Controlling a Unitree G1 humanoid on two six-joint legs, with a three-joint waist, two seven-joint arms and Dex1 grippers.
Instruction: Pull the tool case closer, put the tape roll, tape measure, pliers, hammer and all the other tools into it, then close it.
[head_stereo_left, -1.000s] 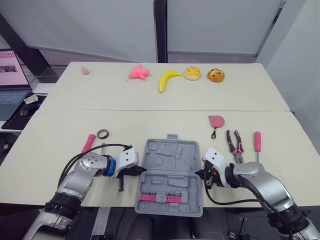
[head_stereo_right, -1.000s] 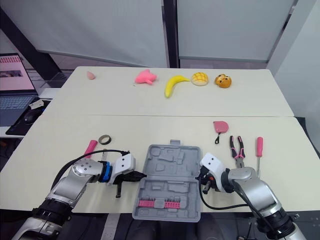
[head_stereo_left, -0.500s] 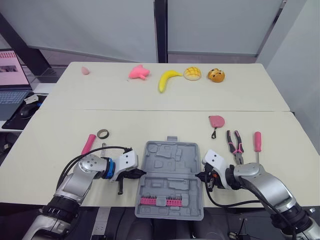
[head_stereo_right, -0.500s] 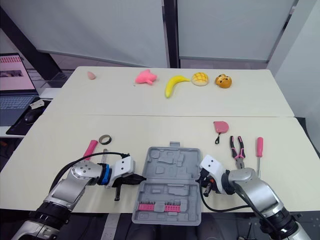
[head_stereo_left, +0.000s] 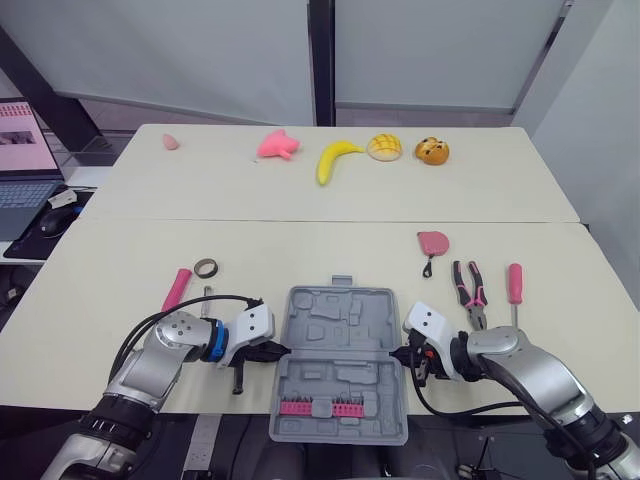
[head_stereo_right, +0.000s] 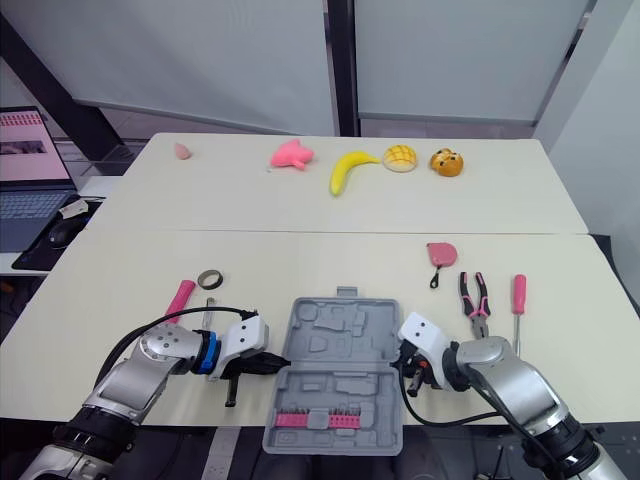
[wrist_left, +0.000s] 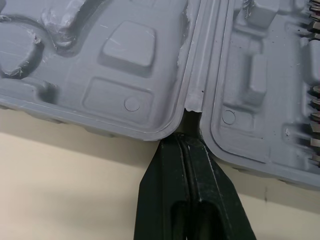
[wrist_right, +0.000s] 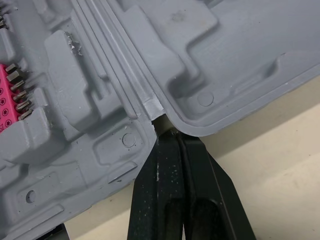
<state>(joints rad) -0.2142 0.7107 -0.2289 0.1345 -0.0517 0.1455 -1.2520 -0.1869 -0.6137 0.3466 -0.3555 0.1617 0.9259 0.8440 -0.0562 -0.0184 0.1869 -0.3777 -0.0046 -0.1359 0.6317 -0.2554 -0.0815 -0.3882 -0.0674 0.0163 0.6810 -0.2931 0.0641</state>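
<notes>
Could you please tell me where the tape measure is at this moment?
In the head views, the pink tape measure lies on the table on the robot's right side, just beyond the pliers and farther out than the open tool case.

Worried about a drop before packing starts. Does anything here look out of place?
Yes: the open tool case juts past the near edge of the table, so its front part hangs unsupported.
</notes>
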